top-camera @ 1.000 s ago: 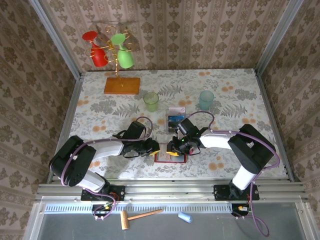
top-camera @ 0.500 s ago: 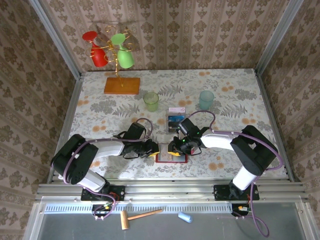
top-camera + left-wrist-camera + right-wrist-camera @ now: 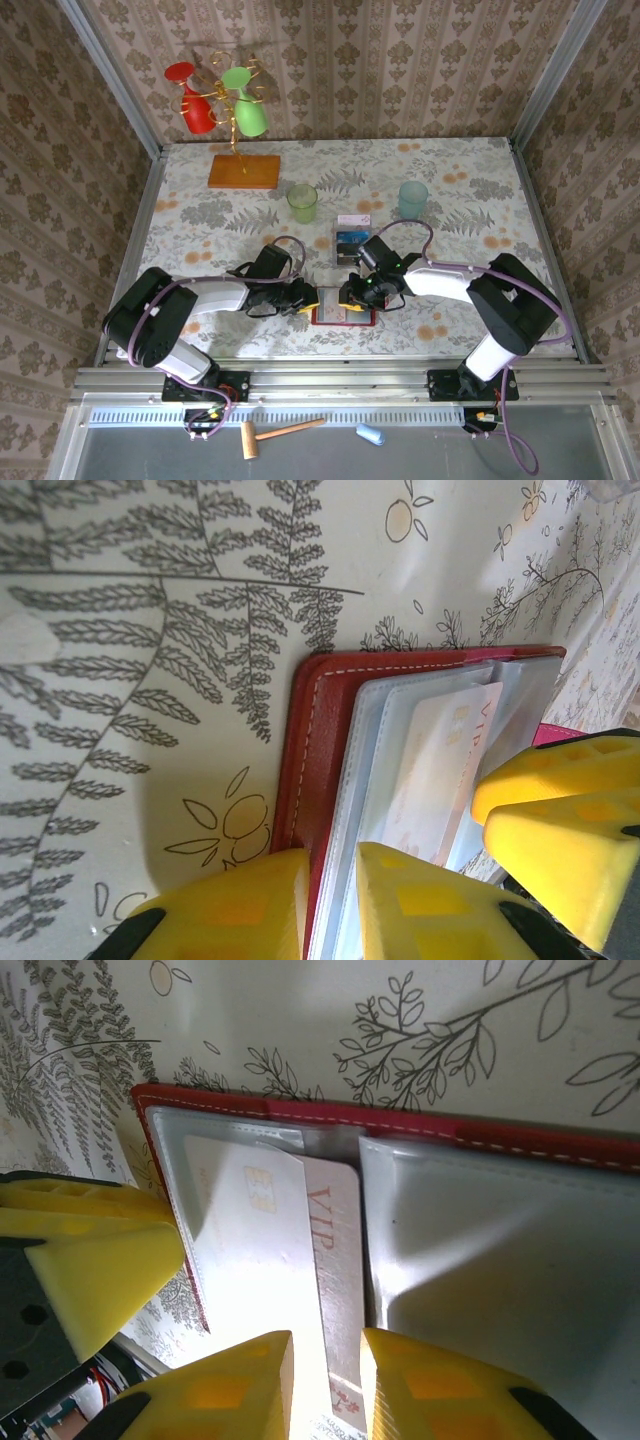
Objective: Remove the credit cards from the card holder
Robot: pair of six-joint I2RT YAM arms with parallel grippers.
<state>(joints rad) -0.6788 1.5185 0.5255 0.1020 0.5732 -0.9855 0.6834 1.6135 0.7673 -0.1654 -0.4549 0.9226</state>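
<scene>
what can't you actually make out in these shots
Top external: red fold-over wallet partly covered by left gripper and right gripper; small flat cards beyond it too small to read.
Right wrist: pale pink VIP card runs off the bottom edge between the fingers; glare washes out the white card beside it.
Both wrist views: whether the fingers pinch or just press is unclear.
</scene>
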